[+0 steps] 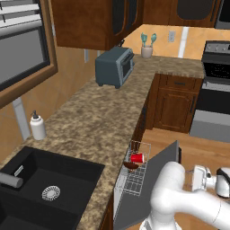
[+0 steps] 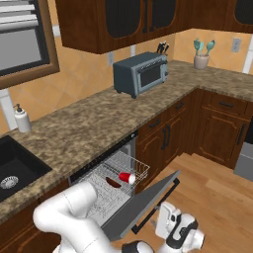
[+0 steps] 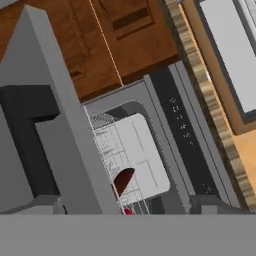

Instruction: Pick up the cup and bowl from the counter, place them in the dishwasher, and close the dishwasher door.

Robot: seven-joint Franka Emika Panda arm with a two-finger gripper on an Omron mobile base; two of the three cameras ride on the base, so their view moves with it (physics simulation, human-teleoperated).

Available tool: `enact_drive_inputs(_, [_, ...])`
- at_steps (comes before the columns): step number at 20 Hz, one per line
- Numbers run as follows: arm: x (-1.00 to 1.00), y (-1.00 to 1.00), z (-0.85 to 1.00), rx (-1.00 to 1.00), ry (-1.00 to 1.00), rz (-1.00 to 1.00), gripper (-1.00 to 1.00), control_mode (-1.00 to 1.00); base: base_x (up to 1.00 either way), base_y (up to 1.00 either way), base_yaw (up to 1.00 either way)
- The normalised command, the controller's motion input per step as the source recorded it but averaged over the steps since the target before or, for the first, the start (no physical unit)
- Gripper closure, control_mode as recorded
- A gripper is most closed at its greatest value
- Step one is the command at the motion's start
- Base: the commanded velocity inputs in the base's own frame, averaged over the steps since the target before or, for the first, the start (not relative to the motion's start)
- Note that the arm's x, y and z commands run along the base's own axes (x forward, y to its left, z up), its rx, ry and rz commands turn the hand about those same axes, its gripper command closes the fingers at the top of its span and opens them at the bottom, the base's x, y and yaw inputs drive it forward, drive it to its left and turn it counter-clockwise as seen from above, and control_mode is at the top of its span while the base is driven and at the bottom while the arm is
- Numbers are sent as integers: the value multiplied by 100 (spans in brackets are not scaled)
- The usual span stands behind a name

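In the left base view, the long speckled brown granite tabletop (image 1: 90,112) runs away from the black sink (image 1: 45,188), and below its near edge the built-in dishwasher with a pale grey wire rack (image 1: 134,177) stands open. The small red tapered plastic cup (image 1: 137,157) lies on its side in that rack, and the small dark reddish-brown shallow bowl (image 1: 130,165) sits just beside it, partly cut by the rack wires. The flat dark grey drop-down dishwasher door (image 1: 146,188) is tilted partway up, its lower part hidden behind the white arm. The gripper (image 1: 201,176) hangs just past the door's top edge; from here I cannot tell whether its fingers are parted or closed. In the right base view, the cup (image 2: 127,177) and bowl (image 2: 112,182) lie side by side in the dishwasher (image 2: 116,185) rack, above the slanting dishwasher door (image 2: 141,207), whose near end the arm covers. The gripper (image 2: 168,217) sits just beside the door's outer edge, its fingers hard to make out. In the hand view, the dishwasher door (image 3: 55,110) fills the left side, the bowl (image 3: 123,181) shows as a dark sliver behind the door's edge, and the cup (image 3: 128,212) is a red speck cut off at the bottom.
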Motion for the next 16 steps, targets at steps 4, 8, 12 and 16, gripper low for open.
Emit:
enact_drive_inputs(4, [49,-31,-89,34,0,7,-100,-100,0,0,0])
enact_drive_inputs(8, [28,-58,-95,39,2,8,-100,-100,0,0,0])
enact_drive_inputs(12, [43,-65,-96,31,16,13,-100,-100,0,0,0])
enact_drive_inputs(16, [55,-83,-99,23,24,21,-100,-100,0,0,0])
